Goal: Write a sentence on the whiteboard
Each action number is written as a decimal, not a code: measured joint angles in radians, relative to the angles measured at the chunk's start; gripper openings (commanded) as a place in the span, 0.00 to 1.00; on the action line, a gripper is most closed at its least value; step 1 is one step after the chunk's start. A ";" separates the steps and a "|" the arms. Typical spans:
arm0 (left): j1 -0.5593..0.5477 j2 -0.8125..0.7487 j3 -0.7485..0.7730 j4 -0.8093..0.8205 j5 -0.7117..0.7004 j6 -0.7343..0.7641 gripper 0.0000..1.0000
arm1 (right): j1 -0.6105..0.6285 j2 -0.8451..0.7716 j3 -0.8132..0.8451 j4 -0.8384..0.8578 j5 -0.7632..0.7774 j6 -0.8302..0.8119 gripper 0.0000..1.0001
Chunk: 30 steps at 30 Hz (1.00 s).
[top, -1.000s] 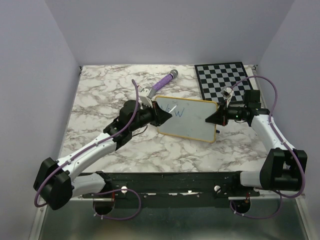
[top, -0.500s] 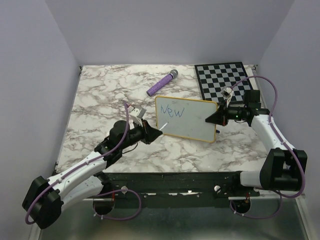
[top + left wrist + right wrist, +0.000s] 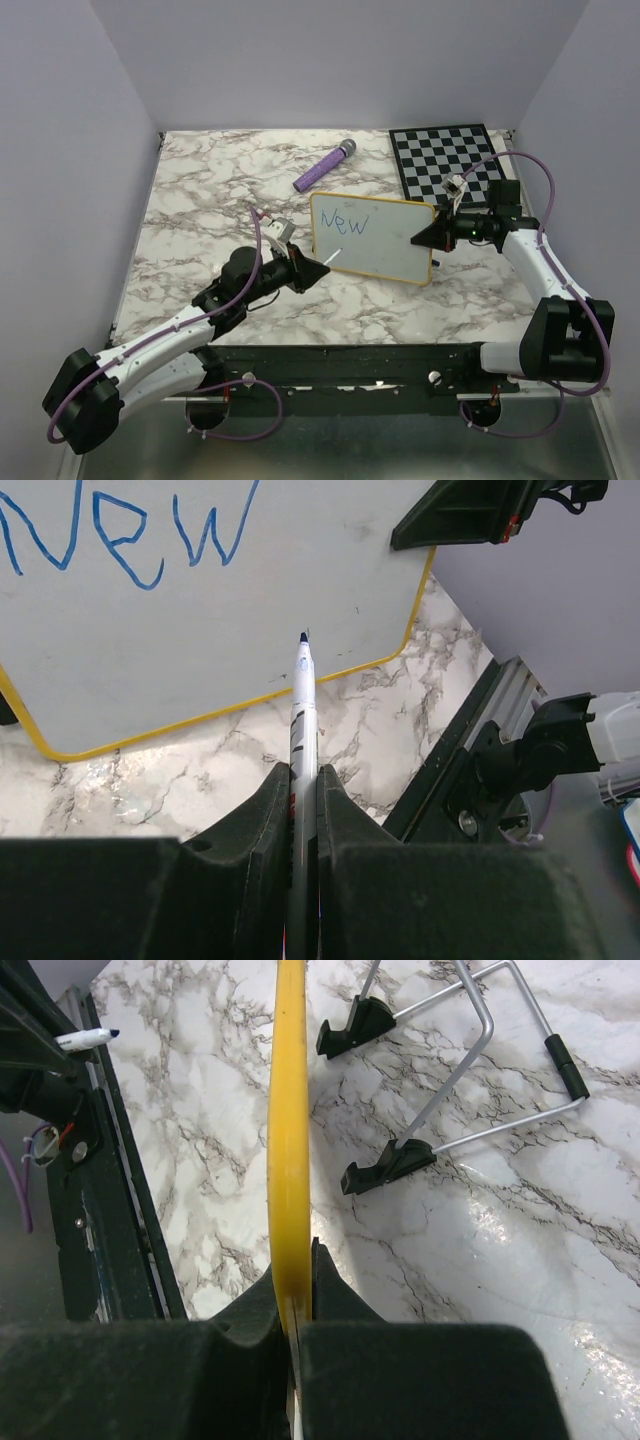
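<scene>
The whiteboard (image 3: 385, 243), white with a yellow frame, stands tilted at mid-table on a wire stand with black feet (image 3: 385, 1165). Blue lettering (image 3: 344, 224) on it reads "New"; it also shows in the left wrist view (image 3: 120, 535). My left gripper (image 3: 318, 269) is shut on a white marker (image 3: 301, 720) whose blue tip points at the board's lower part, a little off the surface. My right gripper (image 3: 420, 240) is shut on the board's yellow right edge (image 3: 290, 1150). The right gripper also shows past the board in the left wrist view (image 3: 470, 515).
A purple cylinder (image 3: 324, 167) lies on the marble table behind the board. A black-and-white checkered board (image 3: 450, 160) lies at the back right. The black rail (image 3: 350, 365) with the arm bases runs along the near edge.
My left gripper drew back from the board's upper left toward the near left, then edged slightly right toward the board's lower left. The word "New" is now uncovered. The right arm stayed still.
</scene>
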<state>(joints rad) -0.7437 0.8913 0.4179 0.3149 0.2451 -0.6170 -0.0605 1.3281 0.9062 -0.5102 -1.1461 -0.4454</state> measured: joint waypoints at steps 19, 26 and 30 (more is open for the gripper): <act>-0.117 0.044 -0.021 0.068 -0.134 -0.027 0.00 | 0.000 0.000 0.000 0.000 0.000 0.000 0.01; -0.156 0.072 -0.049 0.121 -0.186 -0.050 0.00 | 0.000 0.000 0.000 0.001 0.000 0.002 0.01; -0.177 0.089 -0.056 0.147 -0.207 -0.058 0.00 | 0.000 0.000 0.000 0.001 0.000 0.003 0.01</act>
<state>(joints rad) -0.9211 0.9802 0.3622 0.4618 0.0383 -0.6750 -0.0605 1.3277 0.9062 -0.5095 -1.1465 -0.4427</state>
